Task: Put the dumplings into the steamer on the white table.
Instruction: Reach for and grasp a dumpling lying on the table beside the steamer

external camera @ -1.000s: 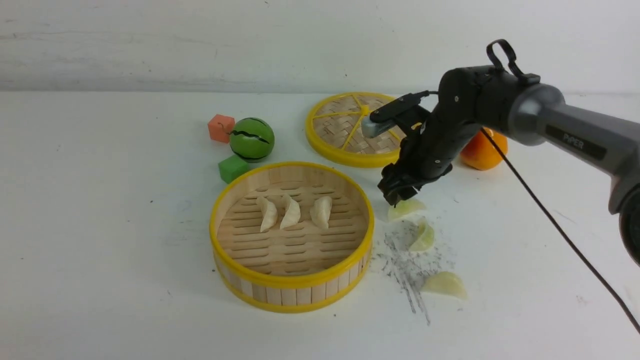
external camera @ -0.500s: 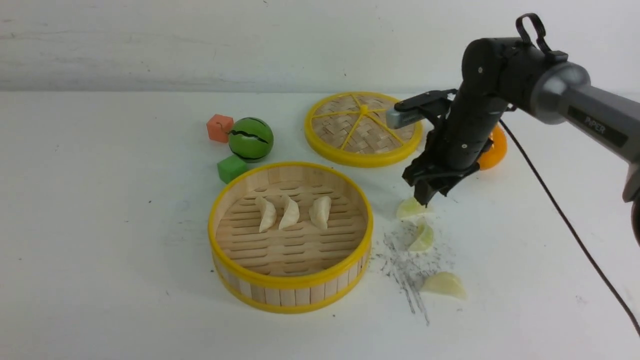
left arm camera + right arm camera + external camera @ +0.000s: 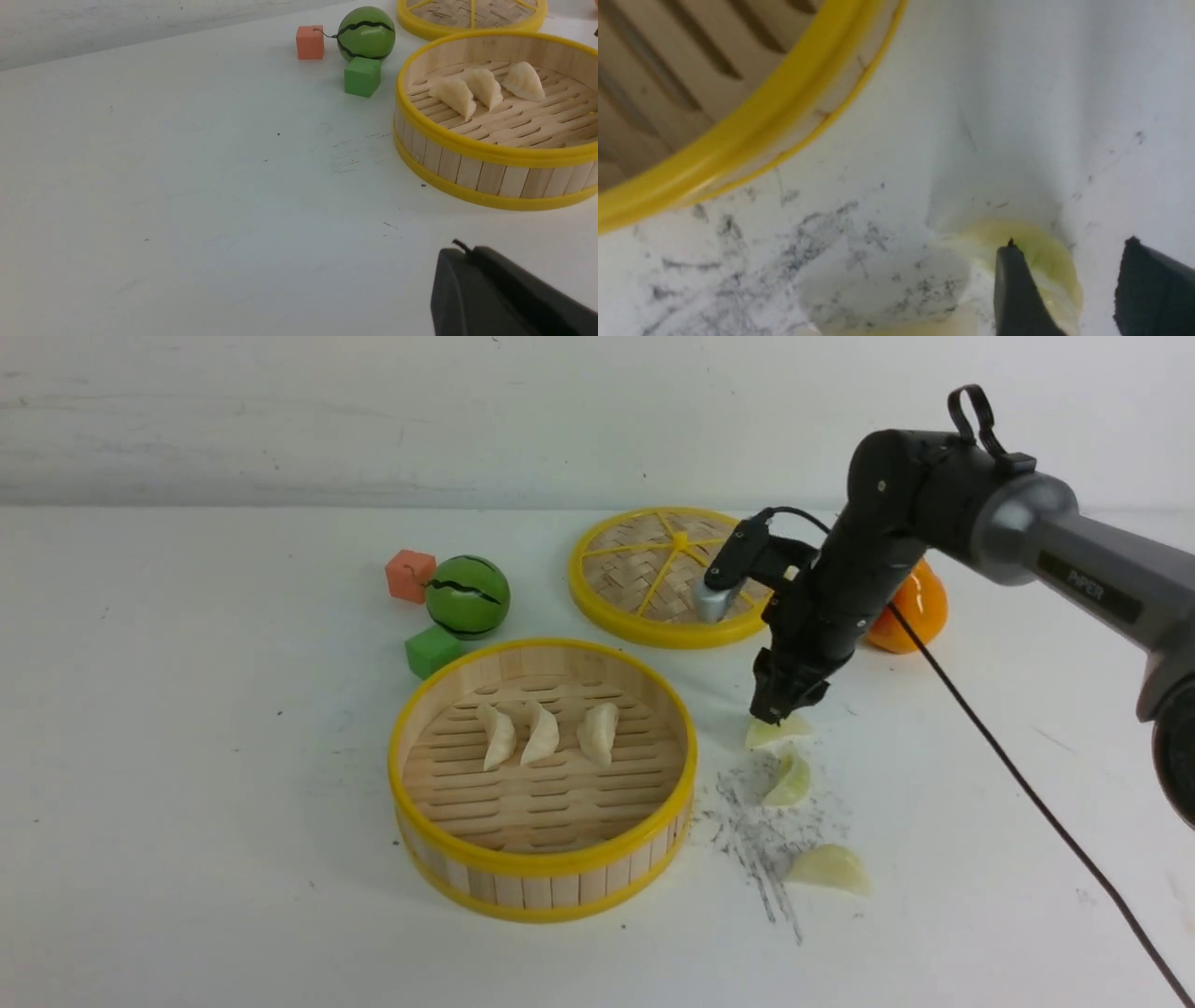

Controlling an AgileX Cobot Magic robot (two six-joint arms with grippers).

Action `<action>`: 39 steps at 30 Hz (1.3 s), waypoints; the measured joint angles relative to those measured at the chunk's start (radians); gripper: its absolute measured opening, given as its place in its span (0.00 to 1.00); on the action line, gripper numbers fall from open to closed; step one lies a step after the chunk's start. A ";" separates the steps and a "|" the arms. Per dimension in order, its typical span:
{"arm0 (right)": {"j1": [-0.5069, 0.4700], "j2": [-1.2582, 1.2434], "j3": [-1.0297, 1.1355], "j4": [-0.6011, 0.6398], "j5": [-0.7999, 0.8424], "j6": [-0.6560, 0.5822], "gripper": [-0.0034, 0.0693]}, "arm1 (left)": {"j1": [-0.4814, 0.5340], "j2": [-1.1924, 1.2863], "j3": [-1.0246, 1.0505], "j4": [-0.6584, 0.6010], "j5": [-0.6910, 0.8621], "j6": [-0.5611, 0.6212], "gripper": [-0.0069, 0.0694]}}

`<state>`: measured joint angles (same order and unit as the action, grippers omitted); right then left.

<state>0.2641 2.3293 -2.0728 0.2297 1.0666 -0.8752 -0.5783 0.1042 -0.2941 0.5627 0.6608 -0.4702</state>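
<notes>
- 3 cream-white dumplings [image 3: 541,732] lie in the 1 steamer [image 3: 541,864]; 3 pale green dumplings [image 3: 790,780] lie on the white table [image 3: 187,756] just beside it
- 1 lid [image 3: 644,574], 2 cubes [image 3: 412,575], 1 toy watermelon [image 3: 469,595], 1 orange fruit [image 3: 920,607]
- right arm [image 3: 1088,586] reads "PiPER"; right gripper [image 3: 773,712] has its jaws apart, straddling the farthest green dumpling [image 3: 780,730]; left gripper [image 3: 460,254] is closed

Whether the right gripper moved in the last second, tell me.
Yes. The right gripper has shifted right, away from the steamer rim, over the farthest green dumpling.

White table [image 3: 187,756]: steamer [image 3: 541,863], lid [image 3: 653,574], dumplings [image 3: 829,868], toy fruit [image 3: 469,595], blocks [image 3: 431,651].
</notes>
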 joint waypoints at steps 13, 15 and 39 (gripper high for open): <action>0.001 0.034 -0.014 0.075 0.012 -0.077 0.38 | 0.000 0.000 0.000 0.001 0.001 0.000 0.07; 0.001 0.034 -0.013 0.064 0.016 -0.050 0.42 | 0.000 0.000 0.000 0.001 0.001 0.000 0.07; 0.001 0.037 -0.045 -0.022 0.085 0.024 0.62 | 0.000 0.000 0.000 0.003 0.000 0.000 0.07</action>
<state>0.2653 2.3660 -2.1174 0.2080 1.1512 -0.8516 -0.5783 0.1042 -0.2941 0.5660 0.6607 -0.4702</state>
